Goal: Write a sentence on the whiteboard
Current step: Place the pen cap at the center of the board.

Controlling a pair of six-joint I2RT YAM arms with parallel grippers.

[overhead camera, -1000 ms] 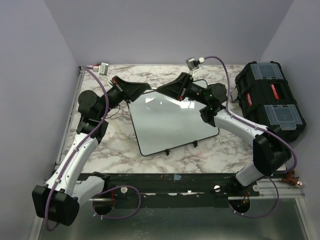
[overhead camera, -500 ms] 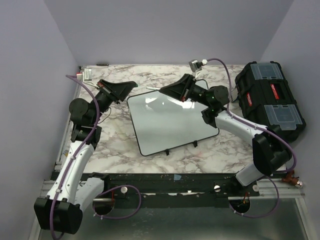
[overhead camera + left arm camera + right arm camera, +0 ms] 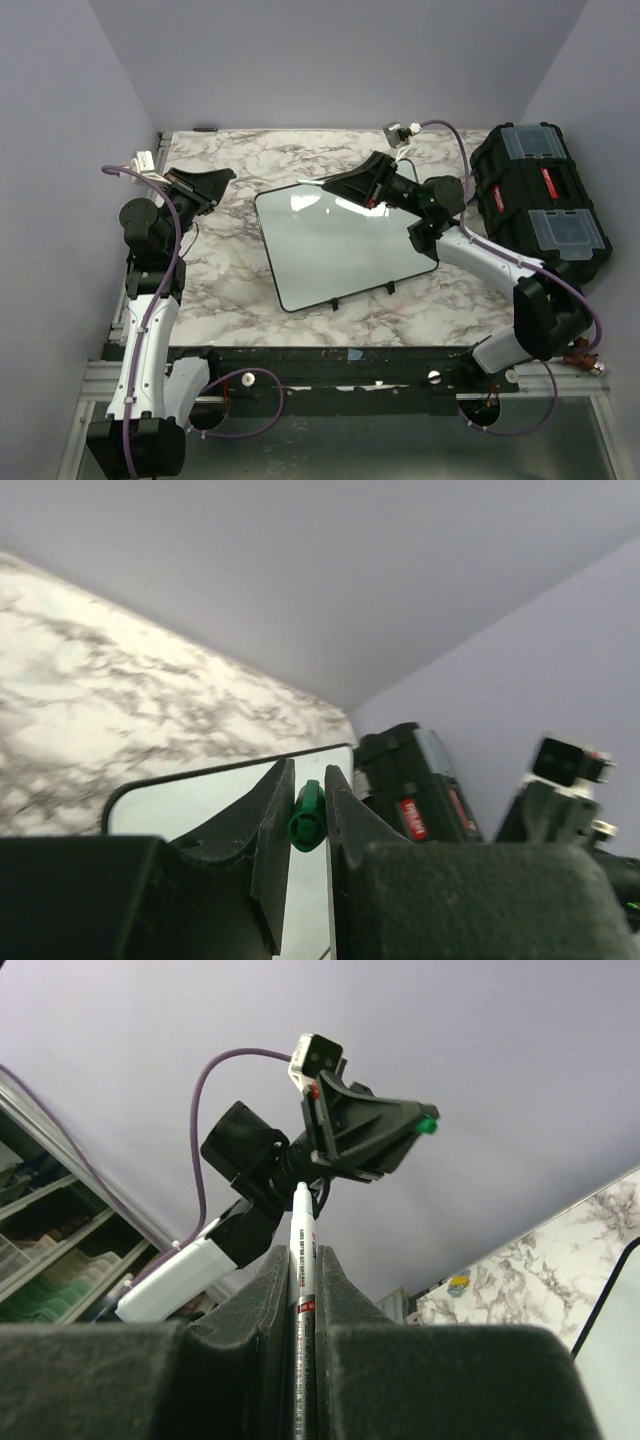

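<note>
Whiteboard (image 3: 340,245), flat and skewed at mid-table (image 3: 230,270), toolbox (image 3: 540,205) off to its right; left gripper (image 3: 220,177), beyond the board's far-left corner, clamped narrow on a green cap (image 3: 306,820); right gripper (image 3: 335,185), above the board's far edge, clamped narrow on a white marker (image 3: 301,1250).

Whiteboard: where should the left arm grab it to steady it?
Likely mid left edge of the whiteboard, from the left: the thin frame is bare there, feet line the near edge, and the right gripper with the marker is over the far edge. The left gripper must first drop its green cap.
</note>
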